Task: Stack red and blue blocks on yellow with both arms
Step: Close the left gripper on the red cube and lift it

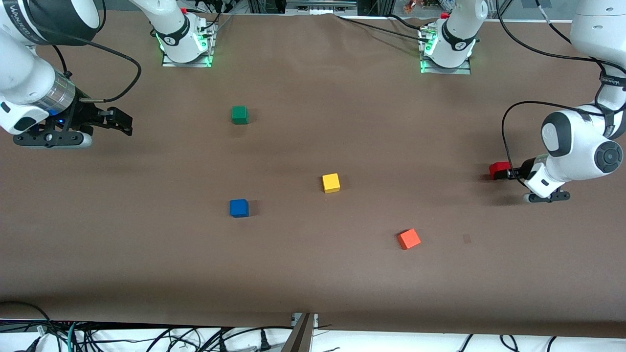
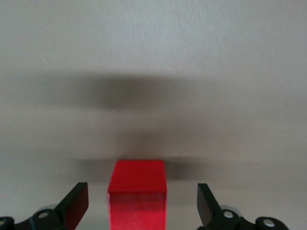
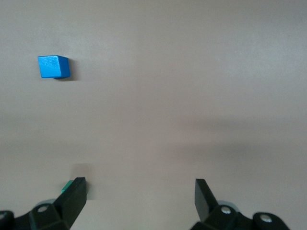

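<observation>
Brown table [image 1: 313,274], five cubes on it.

Left gripper [image 1: 508,172], at the left arm's end of the table, is low down with its fingers [image 2: 76,203] spread wide on either side of the red cube [image 1: 500,170]. The left wrist view shows the red cube [image 2: 137,191] between the fingers with a clear gap on each side, so nothing is clamped. The cube appears to sit on the table.

Right gripper [image 1: 122,121] hangs over the right arm's end of the table, fingers [image 3: 74,196] apart and holding nothing. Its wrist view shows bare table between the tips, the blue cube [image 3: 53,66] well off, and a sliver of the green cube [image 3: 67,185] peeking out past one fingertip.

Yellow cube [image 1: 331,183] sits near the table's middle, alone, nothing on it. Blue cube [image 1: 239,208] lies toward the right arm's end from the yellow and a little nearer the front camera. Green cube [image 1: 239,115] lies farther from the camera than the blue. Orange-red cube [image 1: 409,239] is nearest the camera, turned at an angle, toward the left arm's end from the yellow.
</observation>
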`<state>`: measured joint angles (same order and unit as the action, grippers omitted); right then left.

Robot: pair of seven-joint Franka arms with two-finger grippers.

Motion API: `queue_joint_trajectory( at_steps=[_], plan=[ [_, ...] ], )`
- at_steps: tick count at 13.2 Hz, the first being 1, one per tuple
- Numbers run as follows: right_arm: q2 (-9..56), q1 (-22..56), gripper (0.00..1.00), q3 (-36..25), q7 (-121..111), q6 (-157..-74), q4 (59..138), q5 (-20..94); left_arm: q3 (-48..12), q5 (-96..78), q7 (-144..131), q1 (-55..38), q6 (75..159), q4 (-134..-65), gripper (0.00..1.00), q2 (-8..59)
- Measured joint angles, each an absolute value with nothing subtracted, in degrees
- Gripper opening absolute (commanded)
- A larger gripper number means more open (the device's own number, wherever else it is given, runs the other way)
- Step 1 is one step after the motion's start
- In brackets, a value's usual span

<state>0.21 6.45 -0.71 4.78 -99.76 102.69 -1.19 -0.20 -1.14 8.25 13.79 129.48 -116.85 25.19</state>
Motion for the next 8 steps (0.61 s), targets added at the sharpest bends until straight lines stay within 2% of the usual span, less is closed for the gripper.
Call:
queue_joint_trajectory(
  at_steps=[2, 4, 5, 8],
  plan=[
    [0.21, 6.45, 1.00, -0.71, 4.78, -99.76, 102.70, -1.19, -0.19, -1.14, 9.01, 13.83, 129.50, -118.01, 0.59, 25.10],
    [0.21, 6.45, 1.00, -0.71, 4.78, -99.74, 102.70, -1.19, -0.17, -1.15, 10.58, 14.48, 129.52, -118.50, 0.25, 25.06],
    [0.21, 6.45, 1.00, -0.71, 4.78, -99.73, 102.70, -1.18, -0.18, -1.15, 11.41, 14.95, 129.53, -118.51, 0.14, 24.95],
    [0.21, 6.45, 1.00, -0.71, 4.78, -99.67, 102.71, -1.18, -0.14, -1.15, 12.93, 15.68, 129.53, -118.56, 0.05, 24.98]
  ],
)
